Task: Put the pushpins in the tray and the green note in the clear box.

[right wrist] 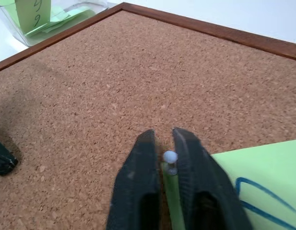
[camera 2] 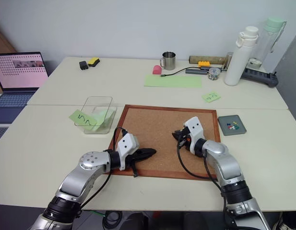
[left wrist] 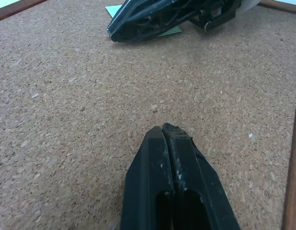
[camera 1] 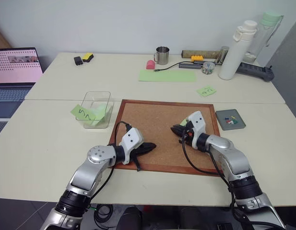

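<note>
Right gripper (right wrist: pixel 161 154) pinches a white round-headed pushpin (right wrist: pixel 170 156) between its two black fingers, at the corner of a light-green square sticky note (right wrist: pixel 255 184) lying on the brown wood-framed corkboard (camera 1: pixel 152 122) near its right edge. Left gripper (left wrist: pixel 163 132), fingers pressed together and holding nothing, rests low over the corkboard's near-left corner. Just off the board's far-left corner stands a clear plastic box (camera 1: pixel 96 109) holding green notes; a small dark-grey square tray (camera 1: pixel 230 119) sits just off its right edge.
</note>
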Tool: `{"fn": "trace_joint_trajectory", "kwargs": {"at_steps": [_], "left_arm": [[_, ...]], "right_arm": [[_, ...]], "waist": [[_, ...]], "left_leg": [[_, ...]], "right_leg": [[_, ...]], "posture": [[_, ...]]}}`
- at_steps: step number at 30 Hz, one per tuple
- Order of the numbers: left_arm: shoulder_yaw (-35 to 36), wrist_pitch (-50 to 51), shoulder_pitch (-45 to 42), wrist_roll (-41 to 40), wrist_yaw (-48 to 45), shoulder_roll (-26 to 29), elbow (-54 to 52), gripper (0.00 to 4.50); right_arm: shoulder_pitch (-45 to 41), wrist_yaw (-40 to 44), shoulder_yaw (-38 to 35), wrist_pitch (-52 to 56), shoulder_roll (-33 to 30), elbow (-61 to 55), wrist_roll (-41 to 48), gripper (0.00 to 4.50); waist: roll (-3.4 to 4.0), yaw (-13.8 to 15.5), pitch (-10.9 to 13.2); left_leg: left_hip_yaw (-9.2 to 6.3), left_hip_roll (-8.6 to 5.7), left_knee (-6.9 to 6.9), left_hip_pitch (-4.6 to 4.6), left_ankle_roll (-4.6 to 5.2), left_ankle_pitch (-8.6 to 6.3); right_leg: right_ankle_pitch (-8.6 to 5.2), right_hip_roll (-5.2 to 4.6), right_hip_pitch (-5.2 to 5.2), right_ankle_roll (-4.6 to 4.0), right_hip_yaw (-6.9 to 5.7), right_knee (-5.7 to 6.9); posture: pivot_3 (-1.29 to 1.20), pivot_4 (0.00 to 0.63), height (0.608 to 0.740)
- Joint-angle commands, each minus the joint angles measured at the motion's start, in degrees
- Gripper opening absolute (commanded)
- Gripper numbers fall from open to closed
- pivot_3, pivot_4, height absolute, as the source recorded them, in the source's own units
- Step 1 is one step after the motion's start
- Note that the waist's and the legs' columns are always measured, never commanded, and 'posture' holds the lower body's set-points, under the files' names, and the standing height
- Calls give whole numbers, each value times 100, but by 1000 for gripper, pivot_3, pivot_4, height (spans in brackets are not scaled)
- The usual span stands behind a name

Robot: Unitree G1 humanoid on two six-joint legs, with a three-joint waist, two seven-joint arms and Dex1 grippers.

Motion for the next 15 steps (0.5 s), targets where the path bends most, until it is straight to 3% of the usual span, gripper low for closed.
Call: {"fn": "trace_joint_trajectory", "kwargs": {"at_steps": [1,10,15], "left_arm": [[-43,22,46,20,7,20,-68,0],[-23,80,-1,-8,-17,30,-38,0],[21,-108,-157,160,92,34,259,0]], "right_arm": [[-89,92,-52,-151,8,-112,14,30],[-72,320,-328,-252,-28,-949,468,30],[-27,748,-74,-513,-567,-1379,137,30]], "waist": [[0,0,0],[2,3,3],[3,7,3]], "left_leg": [[0,0,0,0,0,0],[0,0,0,-2,0,0],[-4,0,1,-2,0,0]], "right_leg": [[0,0,0,0,0,0],[0,0,-1,0,-1,0],[0,0,0,0,-3,1]], "posture": [[0,150,740],[0,150,740],[0,150,740]]}}
